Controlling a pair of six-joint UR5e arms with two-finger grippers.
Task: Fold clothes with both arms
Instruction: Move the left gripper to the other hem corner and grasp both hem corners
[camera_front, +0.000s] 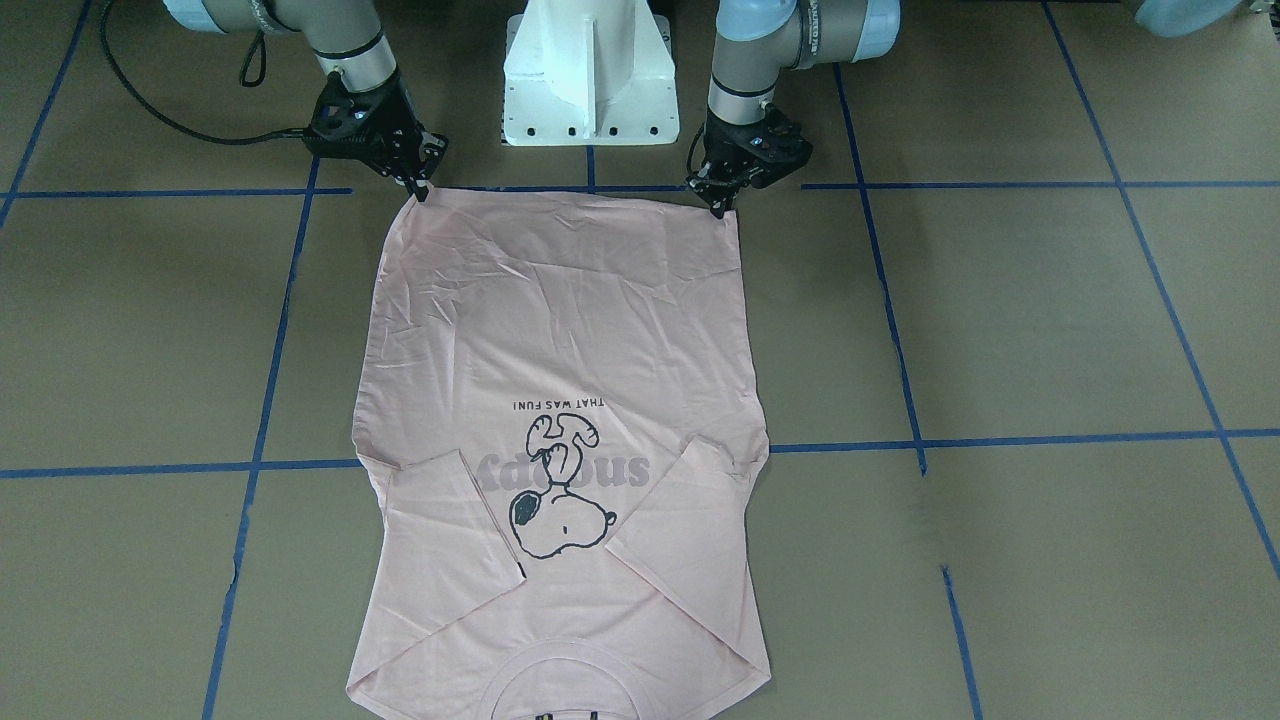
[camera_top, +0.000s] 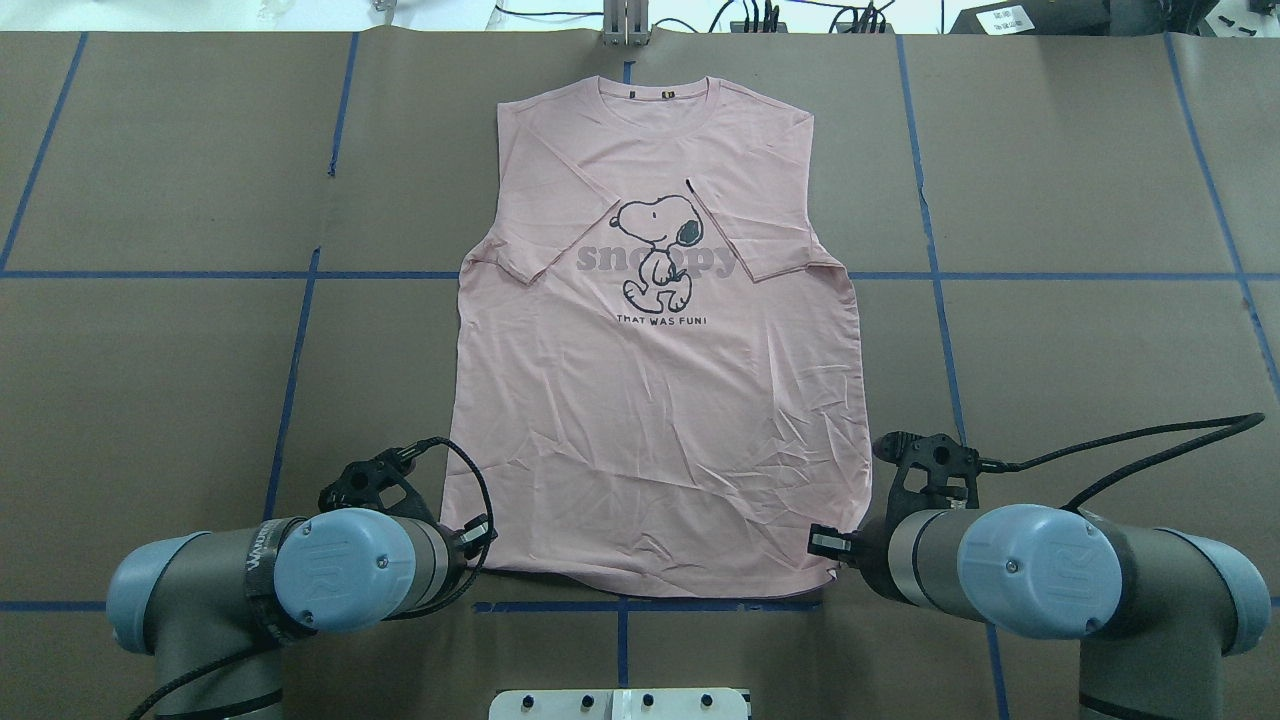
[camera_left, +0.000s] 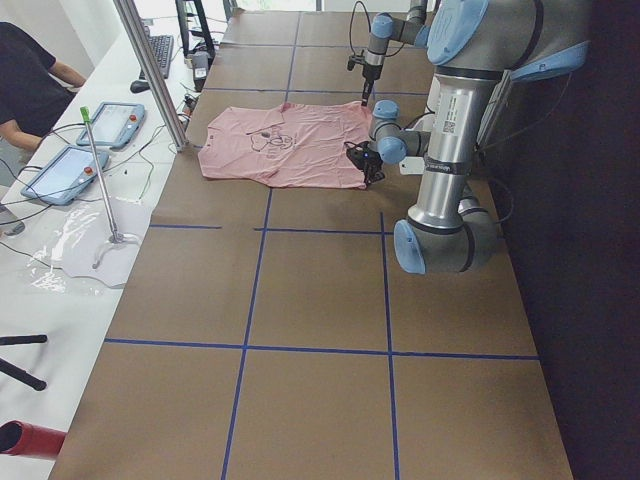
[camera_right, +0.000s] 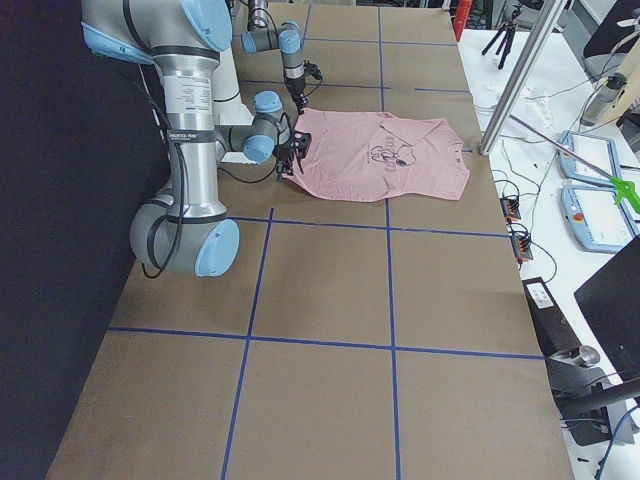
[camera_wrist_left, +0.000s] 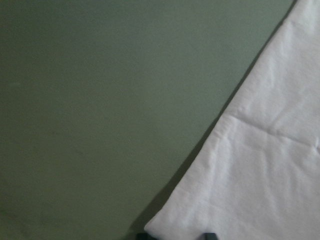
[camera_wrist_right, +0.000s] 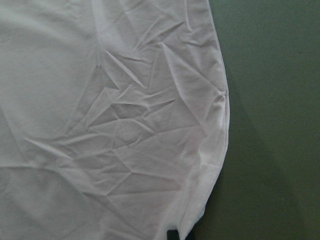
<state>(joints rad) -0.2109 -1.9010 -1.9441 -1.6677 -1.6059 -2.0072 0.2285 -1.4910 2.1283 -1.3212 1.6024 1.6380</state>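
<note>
Garment: the pale pink short-sleeved cotton T-shirt (camera_top: 655, 400) lies flat and print up in the centre of the overhead view, on the brown paper-covered table (camera_top: 150, 350) marked with blue tape lines. The collar is toward the top of that frame and the hem toward the bottom. Both sleeves are folded in over the chest.

Left hand: the black two-finger left gripper (camera_front: 720, 205), upper right of centre in the front-facing view, touches one hem corner. Its wrist view shows that corner between two dark fingertips (camera_wrist_left: 210, 236) at the bottom edge. It is not clamped yet.

Right hand: the black two-finger right gripper (camera_front: 418, 188), upper left of centre in the front-facing view, touches the other hem corner. It is nearly shut and most likely clamped on it.

Handling: the shirt is probably light, limp and creased. It would likely sag between two held corners and could slip from a shallow pinch.

Where to hold: the two hem corners, taking both layers.

Hidden: the bottom edge of the front-facing frame cuts off the collar. In the overhead view the wrists cover part of the fingers. The side views are too small to judge.
</note>
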